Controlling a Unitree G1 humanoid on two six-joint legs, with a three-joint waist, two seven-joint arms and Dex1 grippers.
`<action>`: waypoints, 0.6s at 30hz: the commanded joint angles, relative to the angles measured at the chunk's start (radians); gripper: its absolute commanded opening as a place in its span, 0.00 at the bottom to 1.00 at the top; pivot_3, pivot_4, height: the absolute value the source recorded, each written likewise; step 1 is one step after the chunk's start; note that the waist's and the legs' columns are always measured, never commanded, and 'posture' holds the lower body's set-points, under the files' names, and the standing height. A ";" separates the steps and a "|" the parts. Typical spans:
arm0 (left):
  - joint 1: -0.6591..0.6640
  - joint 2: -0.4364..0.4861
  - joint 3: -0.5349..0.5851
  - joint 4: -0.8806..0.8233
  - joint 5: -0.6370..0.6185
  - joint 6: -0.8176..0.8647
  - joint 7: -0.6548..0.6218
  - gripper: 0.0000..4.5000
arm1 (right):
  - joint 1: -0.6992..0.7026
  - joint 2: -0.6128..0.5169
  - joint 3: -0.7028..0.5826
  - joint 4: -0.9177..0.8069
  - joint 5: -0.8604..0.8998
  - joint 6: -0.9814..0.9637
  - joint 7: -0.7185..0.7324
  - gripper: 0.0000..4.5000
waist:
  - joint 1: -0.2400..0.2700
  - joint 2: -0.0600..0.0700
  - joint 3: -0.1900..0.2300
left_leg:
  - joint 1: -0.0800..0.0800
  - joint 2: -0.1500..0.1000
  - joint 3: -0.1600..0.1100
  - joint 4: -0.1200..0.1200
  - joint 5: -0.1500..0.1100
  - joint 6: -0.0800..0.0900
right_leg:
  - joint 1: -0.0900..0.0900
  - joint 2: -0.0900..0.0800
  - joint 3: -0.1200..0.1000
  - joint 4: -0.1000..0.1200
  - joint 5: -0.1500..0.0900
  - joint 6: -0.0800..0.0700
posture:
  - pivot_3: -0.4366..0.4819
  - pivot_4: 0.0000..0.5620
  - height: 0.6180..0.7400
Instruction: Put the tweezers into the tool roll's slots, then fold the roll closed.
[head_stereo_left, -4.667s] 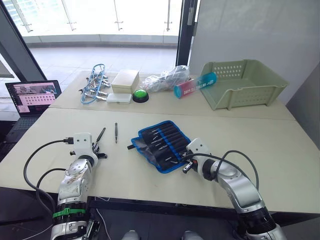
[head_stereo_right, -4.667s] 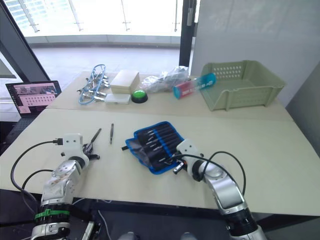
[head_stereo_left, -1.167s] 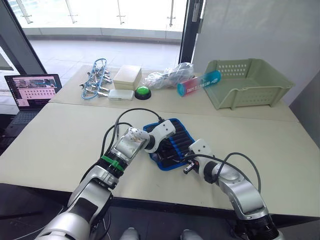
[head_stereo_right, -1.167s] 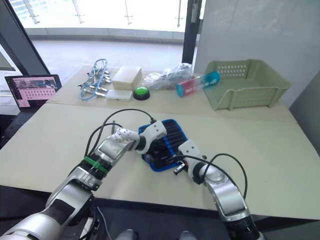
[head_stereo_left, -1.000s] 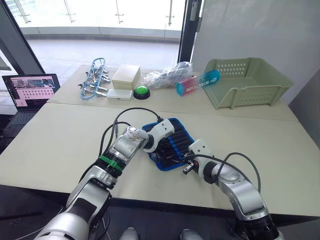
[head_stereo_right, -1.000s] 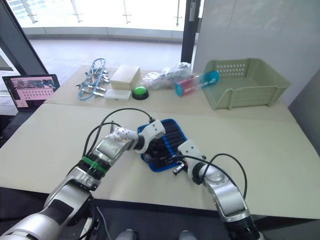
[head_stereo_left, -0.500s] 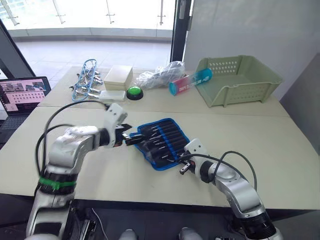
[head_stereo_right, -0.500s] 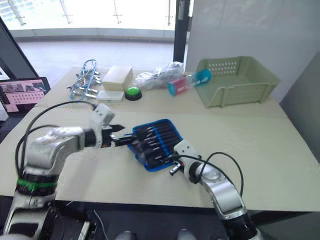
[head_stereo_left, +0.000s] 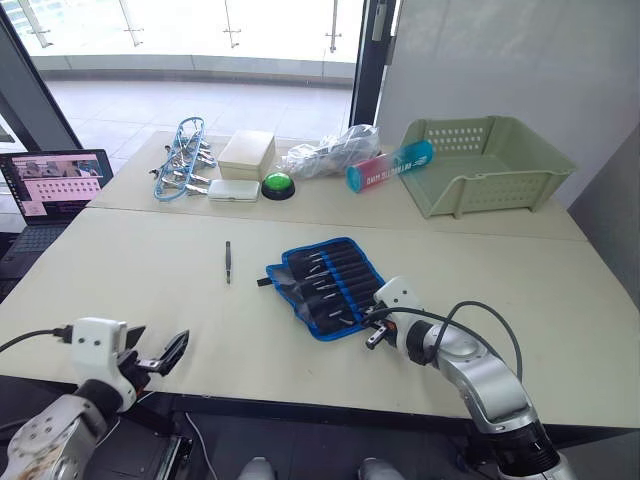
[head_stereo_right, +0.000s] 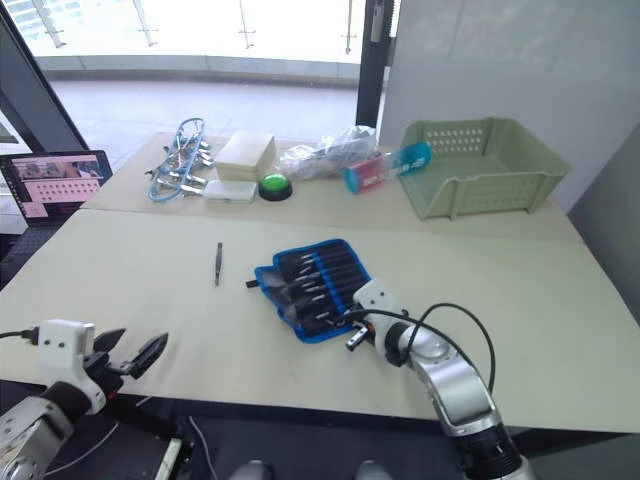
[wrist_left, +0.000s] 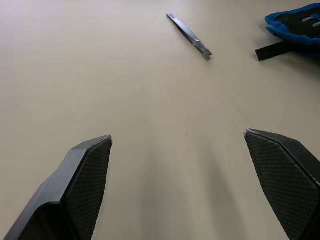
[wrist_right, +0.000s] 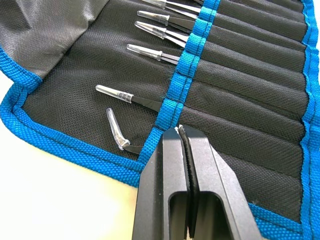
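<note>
Beige tabletop (head_stereo_left: 140, 270) carried the tool roll (head_stereo_left: 325, 285), unrolled, with tweezers (wrist_right: 150, 52) in its slots (wrist_right: 250, 90); one loose tweezer (head_stereo_left: 228, 262) lay well apart. Right gripper (wrist_right: 181, 131), fingers pressed together, rested over the roll's edge; left gripper (wrist_left: 177, 142) hovered, fingers spread wide.

office/lab | beige tables (head_stereo_left: 150, 270) | laptop (head_stereo_left: 55, 180) | glass doors (head_stereo_left: 200, 25) | storage tray (head_stereo_left: 490, 165)
</note>
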 joint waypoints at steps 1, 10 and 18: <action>0.052 -0.026 0.030 -0.084 -0.054 -0.050 0.021 1.00 | 0.020 -0.011 0.038 0.071 -0.003 0.023 0.023 0.00 | -0.002 -0.001 -0.001 | 0.000 0.000 0.000 0.000 0.000 0.000 | 0.000 0.000 0.000 0.000 0.000 0.000 | 0.48 0.27 1.00; 0.051 -0.001 -0.051 -0.096 -0.039 -0.067 0.087 1.00 | 0.007 -0.007 0.044 0.084 -0.004 0.014 0.037 0.00 | -0.004 -0.003 -0.002 | 0.001 0.000 0.000 0.000 0.000 0.000 | 0.000 0.000 0.000 0.000 0.000 0.000 | 0.48 0.27 1.00; -0.091 0.023 -0.190 0.050 0.060 -0.064 0.202 1.00 | 0.009 -0.005 0.034 0.076 -0.006 0.021 0.028 0.00 | -0.004 -0.002 -0.002 | 0.001 0.000 0.000 0.000 0.000 0.000 | 0.000 0.001 0.000 0.000 0.000 0.000 | 0.48 0.27 1.00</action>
